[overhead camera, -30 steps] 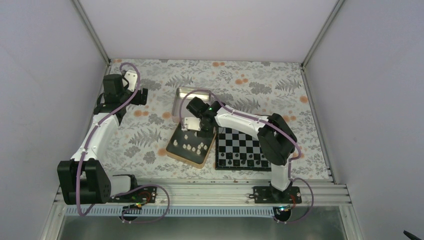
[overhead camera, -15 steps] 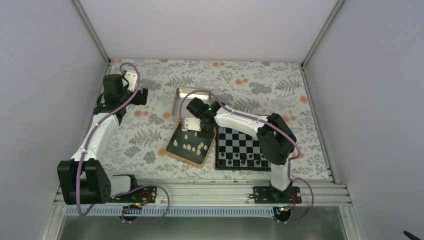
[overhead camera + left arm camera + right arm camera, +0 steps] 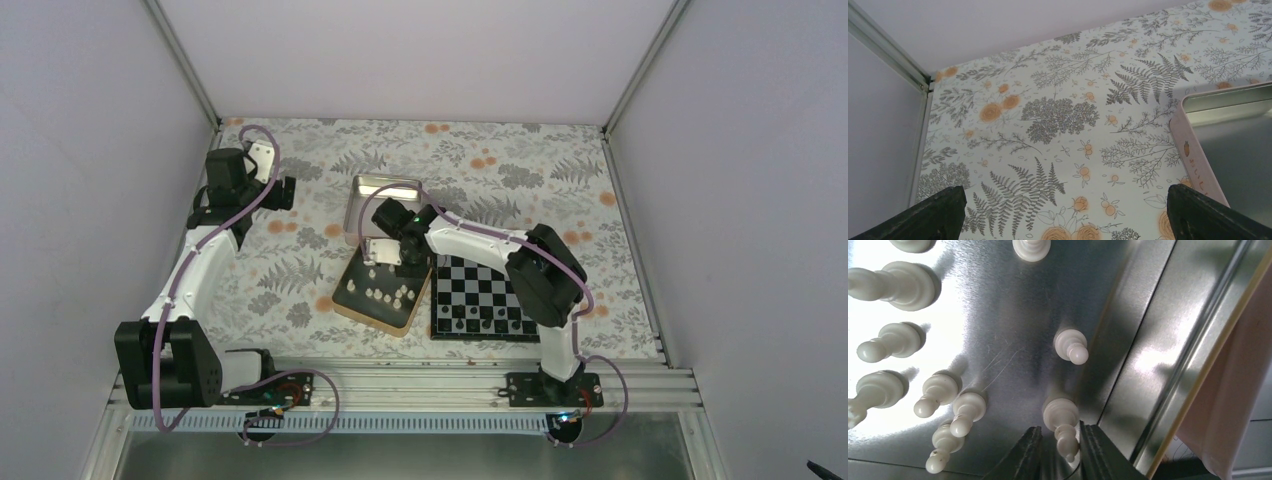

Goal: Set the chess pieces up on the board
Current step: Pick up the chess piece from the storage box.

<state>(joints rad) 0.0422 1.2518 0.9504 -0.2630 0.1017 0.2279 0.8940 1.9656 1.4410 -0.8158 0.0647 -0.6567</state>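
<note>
Several cream-white chess pieces (image 3: 895, 340) stand in a shallow metal tin (image 3: 345, 298) left of the board (image 3: 480, 285). My right gripper (image 3: 1060, 456) is lowered into this tin, its jaws narrow around one white piece (image 3: 1062, 422). The right finger (image 3: 1098, 455) touches the piece, while a slim gap shows beside the left finger (image 3: 1023, 457). In the top view the right gripper (image 3: 392, 264) hangs over the tin's far right part. My left gripper (image 3: 1066, 220) stands open and empty above the patterned cloth at the far left.
A second, empty metal tin (image 3: 385, 192) lies behind the first; its rim (image 3: 1193, 150) shows in the left wrist view. Dark pieces (image 3: 480, 322) line the board's near rows. Another white piece (image 3: 1071, 346) stands just beyond the one between my jaws.
The right gripper has shifted a little left over the tin and its jaws have narrowed round one white piece. The left arm has not moved.
</note>
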